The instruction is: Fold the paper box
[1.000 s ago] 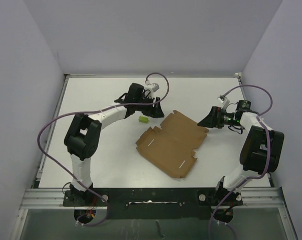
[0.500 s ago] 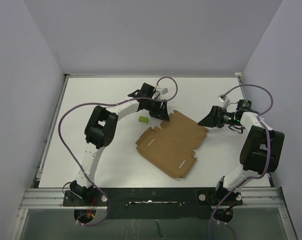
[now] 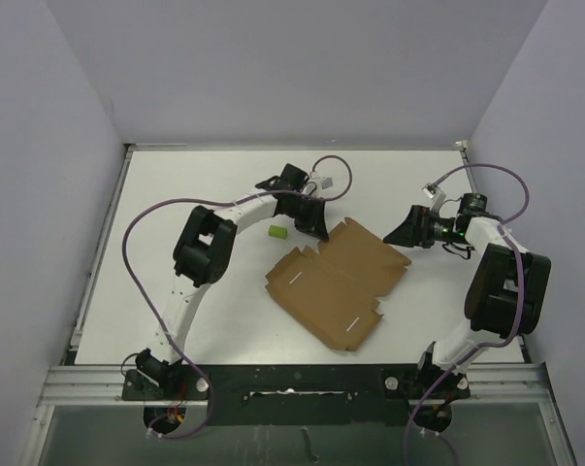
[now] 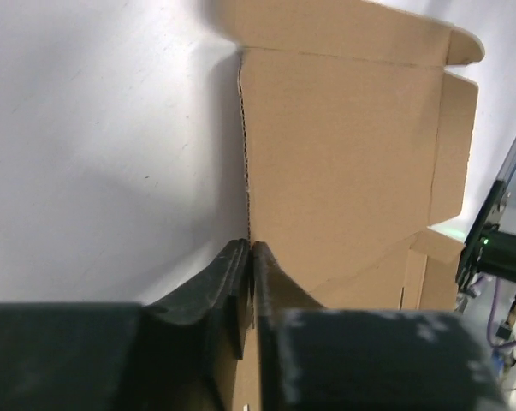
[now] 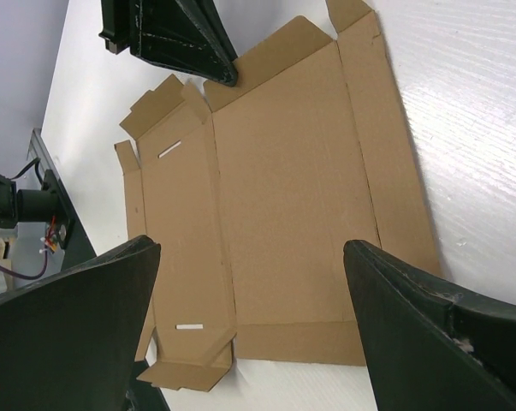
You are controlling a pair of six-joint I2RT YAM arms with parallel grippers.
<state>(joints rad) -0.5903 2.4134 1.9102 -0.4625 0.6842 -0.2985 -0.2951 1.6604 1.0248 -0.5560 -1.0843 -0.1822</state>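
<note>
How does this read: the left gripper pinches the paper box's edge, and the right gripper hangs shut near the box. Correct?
One thing is wrong: the right gripper is open, not shut. The right wrist view shows its jaws spread wide apart. The left gripper does pinch the paper box at its edge.

Table (image 3: 176, 204) from above: the paper box (image 3: 336, 282) lies at its centre, between the two arms. The left gripper (image 3: 318, 233) meets the box's far left edge; the right gripper (image 3: 397, 236) stands near its far right corner. A small block (image 3: 277, 232) lies just left of the left gripper, beside the box
</note>
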